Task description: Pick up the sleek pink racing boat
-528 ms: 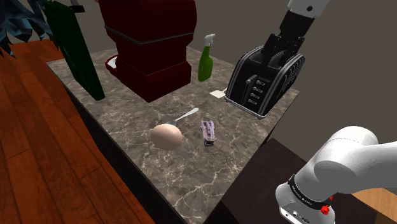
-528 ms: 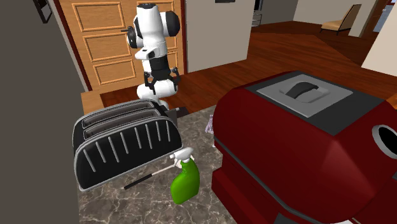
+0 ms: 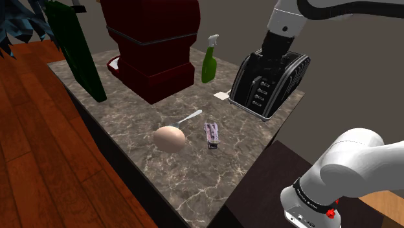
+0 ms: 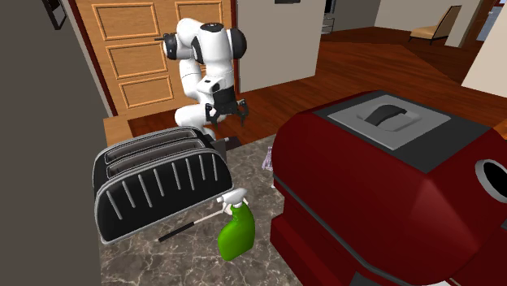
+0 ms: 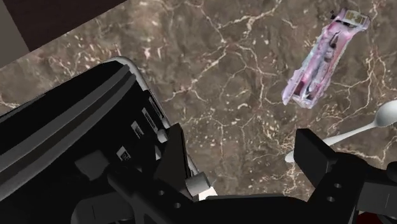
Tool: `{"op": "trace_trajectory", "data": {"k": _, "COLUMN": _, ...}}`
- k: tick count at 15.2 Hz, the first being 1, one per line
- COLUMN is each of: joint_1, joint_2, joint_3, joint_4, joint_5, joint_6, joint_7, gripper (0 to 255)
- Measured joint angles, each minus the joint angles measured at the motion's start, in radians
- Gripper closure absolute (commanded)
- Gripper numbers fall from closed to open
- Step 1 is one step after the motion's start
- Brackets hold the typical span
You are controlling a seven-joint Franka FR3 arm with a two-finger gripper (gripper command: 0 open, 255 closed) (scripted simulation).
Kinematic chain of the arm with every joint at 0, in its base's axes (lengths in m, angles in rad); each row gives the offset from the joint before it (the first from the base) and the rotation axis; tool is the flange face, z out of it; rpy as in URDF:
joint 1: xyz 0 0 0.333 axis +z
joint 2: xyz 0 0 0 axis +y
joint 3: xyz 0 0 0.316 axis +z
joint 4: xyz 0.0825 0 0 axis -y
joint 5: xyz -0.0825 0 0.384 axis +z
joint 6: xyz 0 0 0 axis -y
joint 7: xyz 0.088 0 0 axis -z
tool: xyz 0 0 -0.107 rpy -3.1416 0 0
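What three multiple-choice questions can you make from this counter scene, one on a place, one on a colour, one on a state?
1. Where does the pink boat lie?
A. On the wood floor
B. On the marble counter, near the spoon
C. Atop the toaster

2. What colour is the spray bottle?
A. Green
B. Blue
C. Yellow

3. How is the claw?
A. Shut on the boat
B. Shut on the spoon
C. Open, holding nothing

Answers: 1 B, the boat rests flat on the stone by the spoon; 2 A, its body is bright green; 3 C, the wrist view shows the fingers apart with nothing clasped between them.
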Motion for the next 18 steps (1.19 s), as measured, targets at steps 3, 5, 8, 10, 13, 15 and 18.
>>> {"op": "trace_trajectory", "data": {"k": 3, "joint_1": 0.009, "joint_2": 0.036, "joint_3": 0.05, "joint_4": -0.033, "joint_5": 0.044, "joint_6": 0.041, "joint_7": 0.076, "gripper": 0}}
{"op": "trace_trajectory", "data": {"k": 5, "joint_1": 0.018, "joint_2": 0.075, "joint_3": 0.088, "joint_4": -0.042, "joint_5": 0.076, "joint_6": 0.073, "joint_7": 0.131, "gripper": 0}}
{"op": "trace_trajectory", "data": {"k": 8, "joint_1": 0.029, "joint_2": 0.131, "joint_3": 0.138, "joint_4": -0.057, "joint_5": 0.12, "joint_6": 0.12, "joint_7": 0.205, "gripper": 0}}
{"op": "trace_trajectory", "data": {"k": 10, "joint_1": 0.038, "joint_2": 0.176, "joint_3": 0.174, "joint_4": -0.058, "joint_5": 0.15, "joint_6": 0.153, "joint_7": 0.258, "gripper": 0}}
{"op": "trace_trajectory", "data": {"k": 13, "joint_1": 0.05, "joint_2": 0.25, "joint_3": 0.224, "joint_4": -0.056, "joint_5": 0.191, "joint_6": 0.206, "joint_7": 0.332, "gripper": 0}}
{"op": "trace_trajectory", "data": {"k": 15, "joint_1": 0.058, "joint_2": 0.307, "joint_3": 0.259, "joint_4": -0.045, "joint_5": 0.216, "joint_6": 0.242, "joint_7": 0.383, "gripper": 0}}
{"op": "trace_trajectory", "data": {"k": 18, "joint_1": 0.061, "joint_2": 0.351, "joint_3": 0.279, "joint_4": -0.058, "joint_5": 0.228, "joint_6": 0.294, "joint_7": 0.401, "gripper": 0}}
